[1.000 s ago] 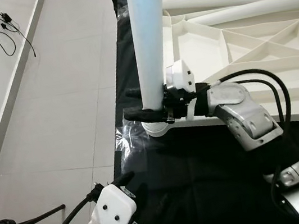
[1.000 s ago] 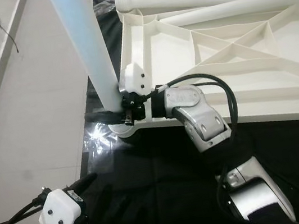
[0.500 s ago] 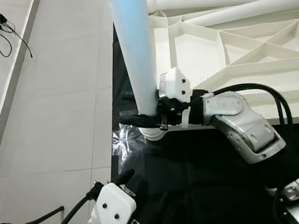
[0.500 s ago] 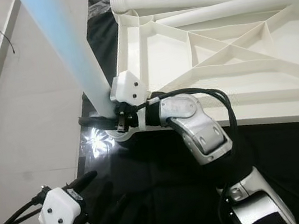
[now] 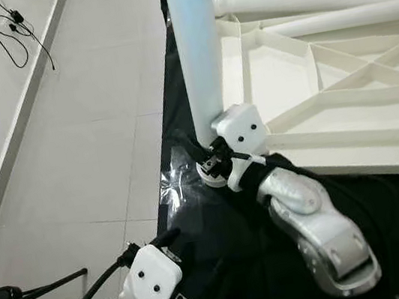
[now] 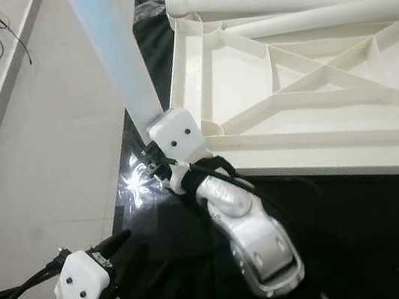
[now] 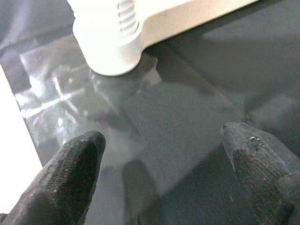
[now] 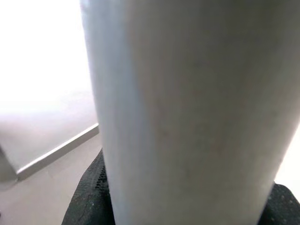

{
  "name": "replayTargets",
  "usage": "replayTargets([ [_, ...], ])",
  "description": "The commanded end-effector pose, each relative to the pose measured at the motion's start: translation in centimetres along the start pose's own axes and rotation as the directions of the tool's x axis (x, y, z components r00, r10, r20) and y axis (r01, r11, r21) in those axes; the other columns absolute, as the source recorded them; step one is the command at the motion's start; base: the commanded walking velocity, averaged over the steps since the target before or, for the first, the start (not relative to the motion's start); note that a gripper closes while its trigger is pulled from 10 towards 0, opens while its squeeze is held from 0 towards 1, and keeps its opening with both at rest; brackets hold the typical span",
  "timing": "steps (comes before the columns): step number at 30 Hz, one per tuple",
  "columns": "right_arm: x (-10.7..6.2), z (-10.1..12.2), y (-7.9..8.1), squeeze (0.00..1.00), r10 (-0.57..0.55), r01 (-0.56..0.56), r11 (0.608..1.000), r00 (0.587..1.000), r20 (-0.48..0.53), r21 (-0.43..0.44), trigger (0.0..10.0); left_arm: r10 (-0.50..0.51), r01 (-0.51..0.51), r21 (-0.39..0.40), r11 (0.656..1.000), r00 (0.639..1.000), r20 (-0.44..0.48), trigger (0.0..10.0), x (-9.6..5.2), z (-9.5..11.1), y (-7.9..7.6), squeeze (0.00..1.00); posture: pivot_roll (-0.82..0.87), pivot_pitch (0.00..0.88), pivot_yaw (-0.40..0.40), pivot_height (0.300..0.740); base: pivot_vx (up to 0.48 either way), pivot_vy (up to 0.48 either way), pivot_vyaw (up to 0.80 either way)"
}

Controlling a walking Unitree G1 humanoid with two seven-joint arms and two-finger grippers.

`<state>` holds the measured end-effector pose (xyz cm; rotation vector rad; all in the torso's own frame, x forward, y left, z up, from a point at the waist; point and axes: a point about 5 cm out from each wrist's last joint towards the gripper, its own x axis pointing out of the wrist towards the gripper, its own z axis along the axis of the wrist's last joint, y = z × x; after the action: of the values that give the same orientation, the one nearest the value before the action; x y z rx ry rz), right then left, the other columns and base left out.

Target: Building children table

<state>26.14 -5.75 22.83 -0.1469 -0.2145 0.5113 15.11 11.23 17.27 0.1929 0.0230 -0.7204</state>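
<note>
The white table leg (image 5: 198,51) stands upright in the corner socket of the overturned table top (image 5: 342,89), grasped near its base by the right hand (image 5: 204,152). Both rest on a black sheet (image 5: 226,267) over a work table. The left hand (image 7: 159,164) hovers released nearby.

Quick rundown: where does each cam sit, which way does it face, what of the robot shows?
Left eye view: head, looking down at the upturned table top, upright leg; right gripper at its base, left gripper low.
Right eye view: same scene, stereo twin.
Left wrist view: along its open fingers toward the leg socket.
Right wrist view: pressed against the leg.
Shared: leg, socket.
</note>
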Motion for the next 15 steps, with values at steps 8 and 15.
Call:
replayTargets([
  [8,-1.37,-3.43,-0.41,0.0,-0.166,0.168,0.986,0.968,-0.19,-0.009,10.0,-0.003,0.003,0.0,1.0,1.0,-0.02,10.0,0.0,-0.6,0.05,0.0,0.01,0.362,0.103,0.74,0.0,0.0,0.0],
  [15,-1.59,-3.13,-0.1,0.0,-0.146,0.152,0.988,0.977,-0.154,0.025,10.0,-0.003,0.003,0.012,1.0,1.0,-0.018,10.0,0.11,-0.64,0.3,0.0,0.01,0.357,0.107,0.74,0.0,0.0,0.0],
])
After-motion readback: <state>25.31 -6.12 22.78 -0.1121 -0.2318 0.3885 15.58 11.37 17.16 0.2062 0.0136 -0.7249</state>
